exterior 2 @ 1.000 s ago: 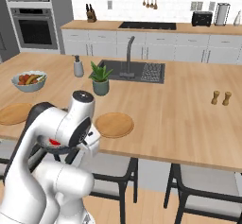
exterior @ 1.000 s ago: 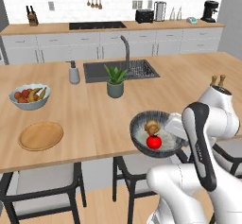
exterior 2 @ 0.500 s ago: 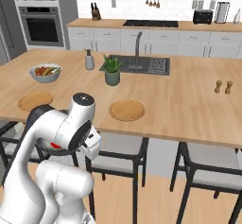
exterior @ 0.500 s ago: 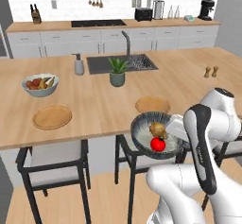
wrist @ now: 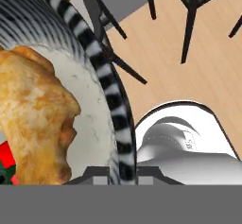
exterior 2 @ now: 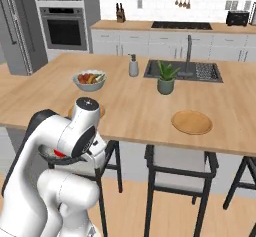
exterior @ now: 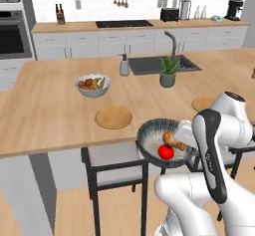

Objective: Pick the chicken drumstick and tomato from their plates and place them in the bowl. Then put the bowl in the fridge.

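Two plates (exterior: 114, 117) (exterior: 203, 102); two bowls (exterior: 148, 136) (exterior: 92, 86); one tomato (exterior: 166, 152)

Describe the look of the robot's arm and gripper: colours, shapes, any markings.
The arm is built of glossy white, rounded, tubular segments with dark grey to black bands and caps at the joints, one round dark cap showing on a joint in the right base view. No cables or markings are visible. The gripper ends in small dark fingertips.
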{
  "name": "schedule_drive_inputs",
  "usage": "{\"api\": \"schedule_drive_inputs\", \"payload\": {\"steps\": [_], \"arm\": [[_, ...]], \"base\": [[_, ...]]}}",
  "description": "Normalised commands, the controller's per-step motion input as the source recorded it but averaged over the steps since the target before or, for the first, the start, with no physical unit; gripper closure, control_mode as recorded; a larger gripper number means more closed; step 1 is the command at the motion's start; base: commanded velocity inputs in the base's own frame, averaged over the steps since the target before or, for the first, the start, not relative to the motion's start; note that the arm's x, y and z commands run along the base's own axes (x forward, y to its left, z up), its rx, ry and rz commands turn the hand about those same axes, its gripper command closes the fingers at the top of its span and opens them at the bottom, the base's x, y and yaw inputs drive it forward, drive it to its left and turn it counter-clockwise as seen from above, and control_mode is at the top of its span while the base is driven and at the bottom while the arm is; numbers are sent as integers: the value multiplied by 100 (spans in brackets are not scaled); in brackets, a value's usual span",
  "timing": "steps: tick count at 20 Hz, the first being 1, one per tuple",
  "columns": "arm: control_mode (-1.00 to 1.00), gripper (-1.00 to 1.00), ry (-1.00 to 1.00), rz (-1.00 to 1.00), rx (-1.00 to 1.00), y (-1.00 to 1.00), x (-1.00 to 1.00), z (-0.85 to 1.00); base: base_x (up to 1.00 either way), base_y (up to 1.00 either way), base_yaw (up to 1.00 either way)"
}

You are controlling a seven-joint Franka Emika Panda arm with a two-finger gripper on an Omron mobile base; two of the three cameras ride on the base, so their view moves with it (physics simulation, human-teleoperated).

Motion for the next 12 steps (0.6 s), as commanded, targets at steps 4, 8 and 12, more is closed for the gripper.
{"api": "schedule_drive_inputs", "payload": {"steps": [4,8,12], "arm": [[100,100,0,0,0,0,0,0],[100,100,0,0,0,0,0,0],[100,100,0,0,0,0,0,0]], "base": [[30,100,-2],[41,100,-3],[44,100,-3]]}}
